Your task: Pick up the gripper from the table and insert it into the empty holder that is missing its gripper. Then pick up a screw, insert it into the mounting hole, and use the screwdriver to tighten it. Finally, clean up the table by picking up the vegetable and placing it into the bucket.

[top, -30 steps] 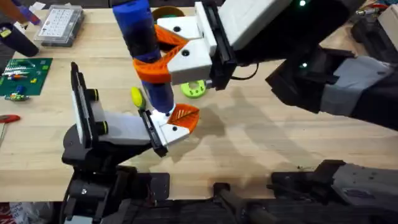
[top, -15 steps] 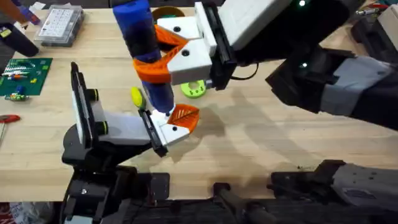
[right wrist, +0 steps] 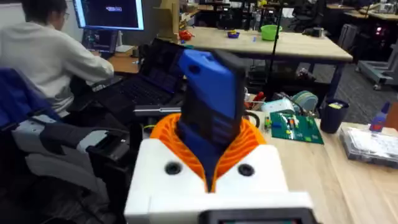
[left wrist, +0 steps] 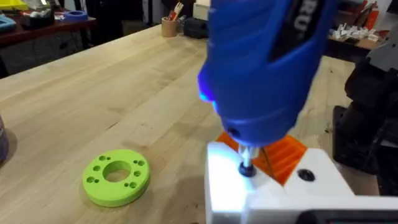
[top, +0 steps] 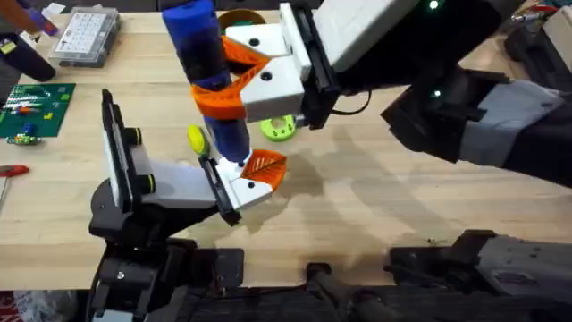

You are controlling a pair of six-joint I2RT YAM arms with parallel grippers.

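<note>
Orange ribbed pads of the right gripper [top: 234,79] are clamped on the blue screwdriver [top: 207,72], one from each side, and they hold it upright near the middle of the table. In the right wrist view the blue body [right wrist: 211,118] stands between the two orange pads [right wrist: 163,132], with the white finger blocks below it.

Under it, the thin metal tip [left wrist: 246,165] of the screwdriver points down onto a white block with an orange ribbed part behind it. This block is the end of the left gripper [top: 250,177], which lies low over the wooden table [top: 375,206]; I cannot tell whether its fingers are apart or together. A blue light glows on the side of the screwdriver body in the left wrist view.

Just beside the left gripper lies a small yellow object [top: 196,138]. A lime green disc with holes [top: 278,128] lies flat on the table under the right gripper. At the far left of the table are a clear compartment box [top: 86,36] and a green circuit board [top: 34,109].
</note>
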